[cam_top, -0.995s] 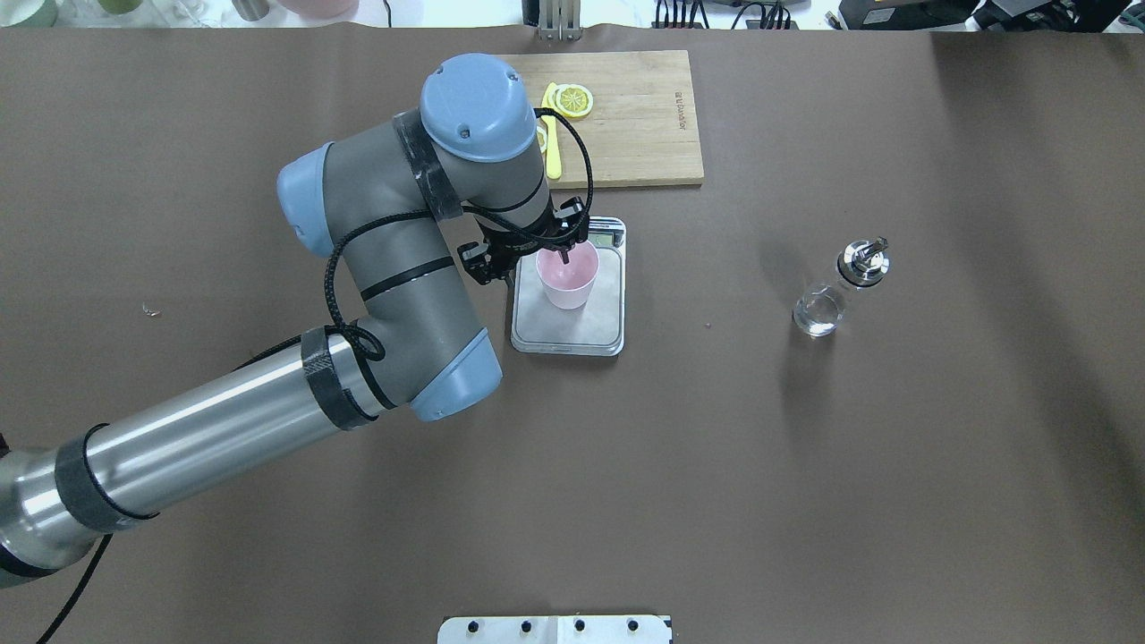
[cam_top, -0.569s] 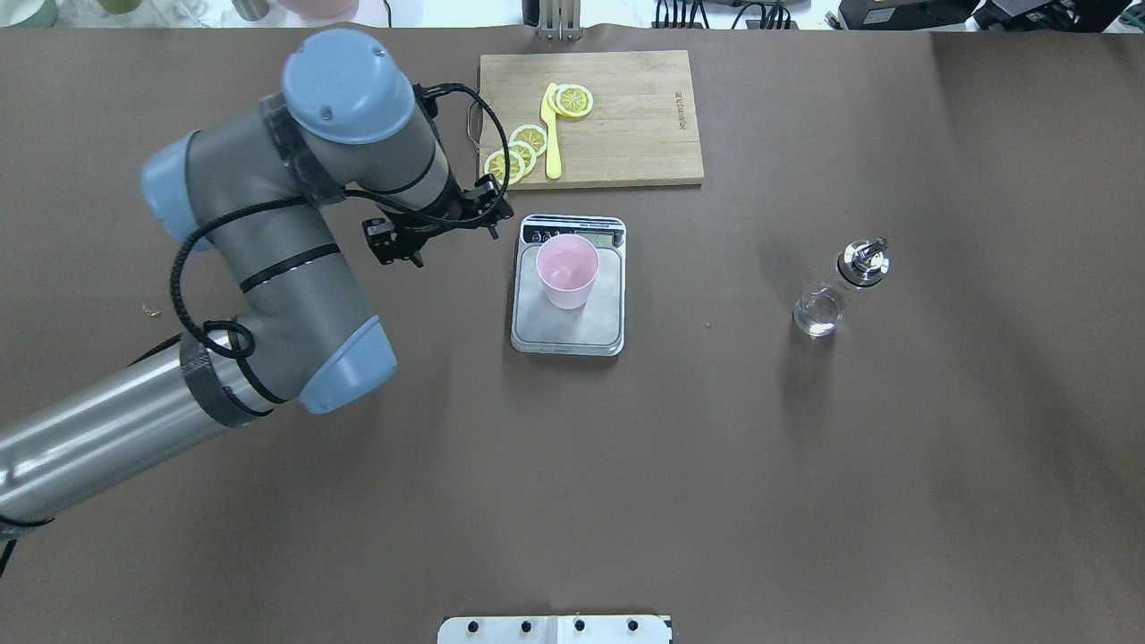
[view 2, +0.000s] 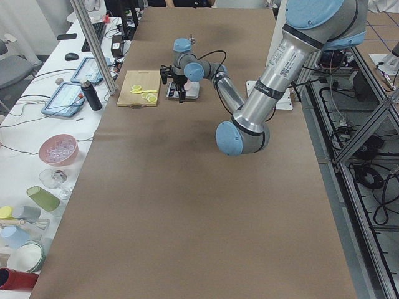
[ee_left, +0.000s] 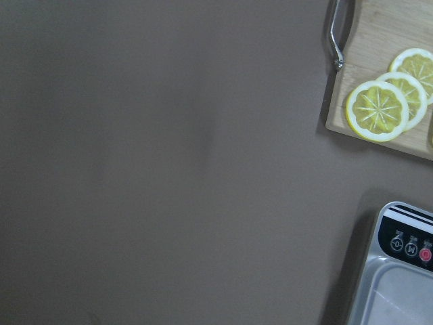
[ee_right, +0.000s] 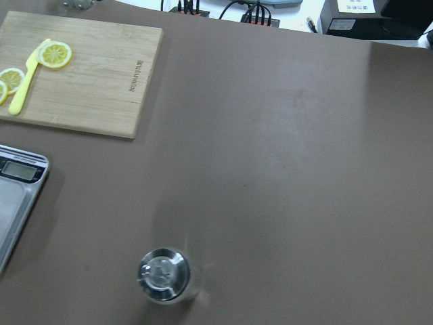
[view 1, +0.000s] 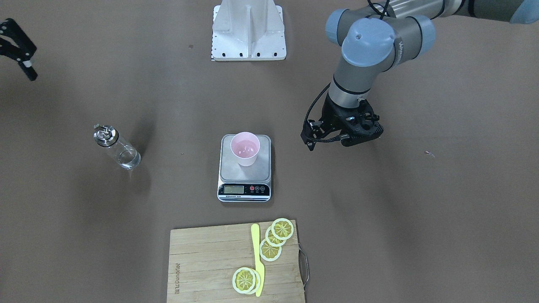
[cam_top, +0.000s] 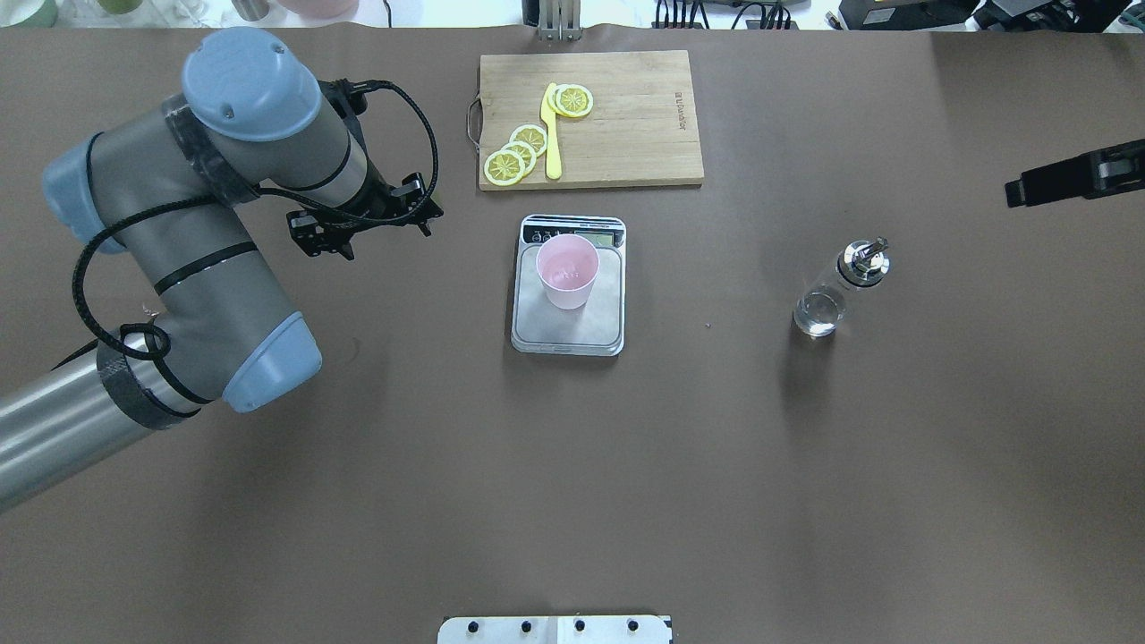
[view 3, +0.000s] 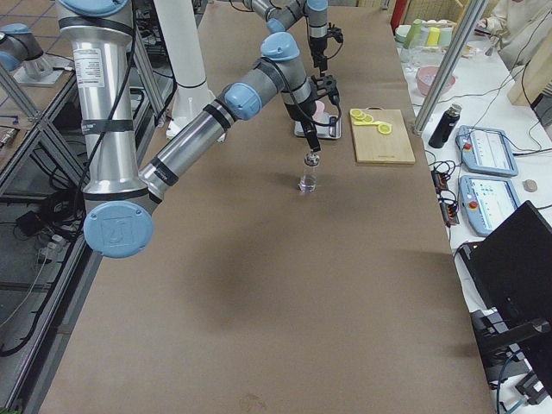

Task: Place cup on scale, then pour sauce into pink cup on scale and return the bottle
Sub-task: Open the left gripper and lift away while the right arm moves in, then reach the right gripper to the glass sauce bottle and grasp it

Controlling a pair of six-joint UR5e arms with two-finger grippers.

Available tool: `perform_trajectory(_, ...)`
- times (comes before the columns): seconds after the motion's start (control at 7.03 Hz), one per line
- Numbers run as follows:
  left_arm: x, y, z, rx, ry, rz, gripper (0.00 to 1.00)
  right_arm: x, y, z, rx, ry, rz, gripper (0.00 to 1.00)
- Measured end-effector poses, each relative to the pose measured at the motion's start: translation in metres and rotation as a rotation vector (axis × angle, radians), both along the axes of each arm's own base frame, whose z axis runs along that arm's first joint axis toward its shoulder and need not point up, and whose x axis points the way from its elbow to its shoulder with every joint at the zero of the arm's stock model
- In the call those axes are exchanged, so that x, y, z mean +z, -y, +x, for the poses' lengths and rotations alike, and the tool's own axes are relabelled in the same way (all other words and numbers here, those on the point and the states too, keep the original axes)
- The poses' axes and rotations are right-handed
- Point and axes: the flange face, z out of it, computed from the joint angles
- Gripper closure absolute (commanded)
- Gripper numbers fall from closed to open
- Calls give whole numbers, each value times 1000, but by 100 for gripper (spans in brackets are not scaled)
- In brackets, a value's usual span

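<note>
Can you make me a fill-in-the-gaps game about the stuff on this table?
1. The pink cup stands on the ____.
2. The lemon slices lie on the wooden ____.
3. The knife next to the slices is coloured ____.
4. The glass bottle stands upright, by itself, on the ____.

Missing words: scale; board; yellow; table.
</note>
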Motion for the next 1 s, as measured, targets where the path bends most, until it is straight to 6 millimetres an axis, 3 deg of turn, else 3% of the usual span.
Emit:
perform_trajectory(0.28,15,0,-4,9,15,2,2,-24,-45,-48,36,1,35,0)
perform_trajectory(0.57,25,0,-3,14,29,-2,2,-21,-74,-87,42,-60,110,0)
perform_trajectory(1.0,36,1,2,17,37,-5,2,29,-96,-112,52,-66,214,0)
